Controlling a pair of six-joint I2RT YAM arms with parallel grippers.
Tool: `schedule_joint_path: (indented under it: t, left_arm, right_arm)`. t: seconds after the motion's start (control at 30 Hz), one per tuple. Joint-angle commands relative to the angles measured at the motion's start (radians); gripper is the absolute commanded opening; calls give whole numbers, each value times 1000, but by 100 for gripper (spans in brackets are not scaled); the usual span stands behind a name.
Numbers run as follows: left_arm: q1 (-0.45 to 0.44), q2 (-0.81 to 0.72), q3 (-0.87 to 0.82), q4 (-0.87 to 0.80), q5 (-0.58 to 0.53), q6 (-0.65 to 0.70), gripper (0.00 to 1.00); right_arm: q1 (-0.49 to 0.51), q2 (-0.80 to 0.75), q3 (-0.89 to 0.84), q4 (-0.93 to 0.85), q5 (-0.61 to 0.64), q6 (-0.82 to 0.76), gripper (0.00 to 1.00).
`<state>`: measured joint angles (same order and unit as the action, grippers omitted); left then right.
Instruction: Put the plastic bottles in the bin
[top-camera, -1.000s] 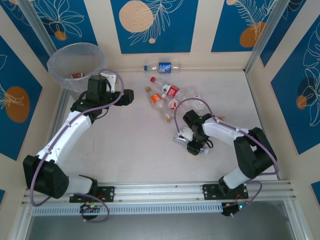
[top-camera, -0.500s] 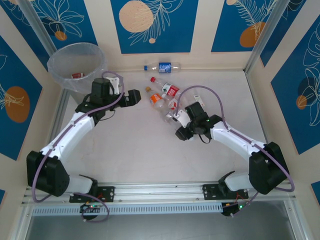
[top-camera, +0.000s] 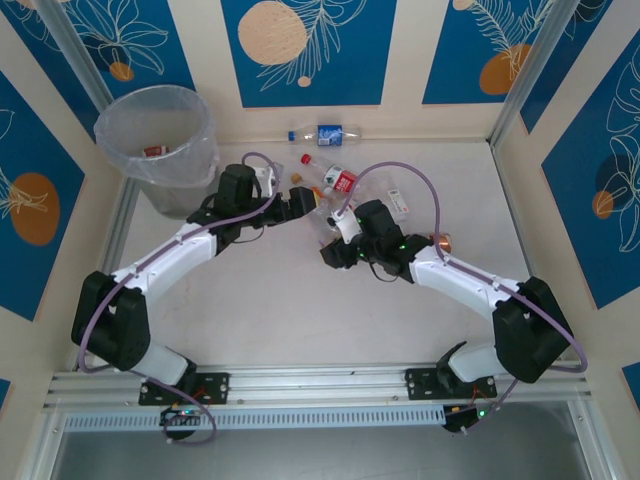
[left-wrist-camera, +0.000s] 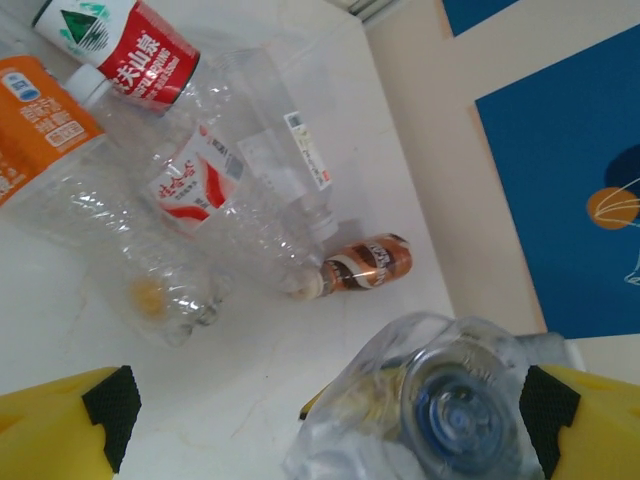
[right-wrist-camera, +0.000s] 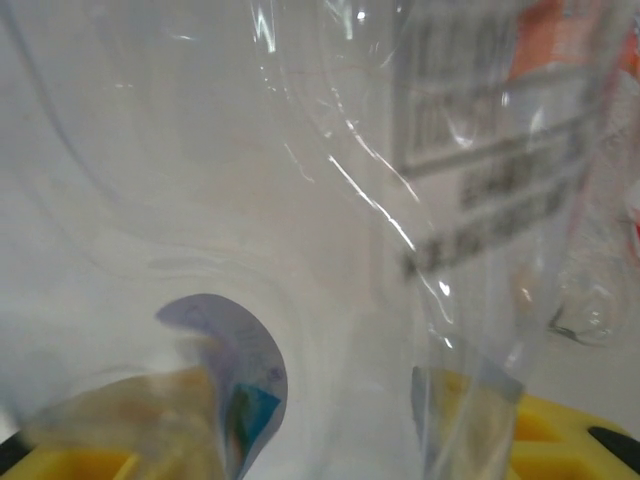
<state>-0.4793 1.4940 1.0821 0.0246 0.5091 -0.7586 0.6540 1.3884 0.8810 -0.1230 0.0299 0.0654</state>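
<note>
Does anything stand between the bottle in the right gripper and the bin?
Yes: the left arm lies between the clear bottle in the right gripper and the bin, its open left gripper close to that bottle.

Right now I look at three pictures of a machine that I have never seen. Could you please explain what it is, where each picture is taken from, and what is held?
These are two robot arms bolted to a table. One picture looks down from above; the other two come from cameras on the wrists. The yellow fingers form each end effector. The left end effector is open, facing a group of plastic bottles. The right end effector has a clear bottle between its fingers; whether it grips, I cannot tell. A blue-labelled bottle lies by the back wall. The bin stands far left.
</note>
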Motion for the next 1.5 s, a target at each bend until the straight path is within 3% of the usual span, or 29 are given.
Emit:
schedule_joint_path:
  t: [0.0, 0.23, 0.47, 0.63, 1.0, 1.2, 1.47]
  left_arm:
    - [-13, 3, -28, 137, 83, -53, 99]
    - [-12, 15, -9, 109, 118, -53, 92]
    - [-23, 13, 15, 42, 135, -14, 89]
    - [-31, 23, 30, -12, 101, 10, 72]
    - [-30, 49, 55, -30, 71, 13, 51]
    - [-31, 38, 72, -35, 65, 35, 42]
    - [-28, 6, 114, -119, 5, 111, 40]
  right_arm:
    - [15, 10, 7, 81, -38, 64, 40]
    - [37, 8, -10, 155, -55, 67, 41]
    - [50, 58, 56, 130, 8, 83, 42]
    - [65, 64, 67, 165, -6, 86, 43]
    - [91, 42, 36, 205, -21, 61, 45]
    - [92, 50, 35, 208, 14, 80, 57]
    - [88, 32, 15, 187, 33, 100, 82]
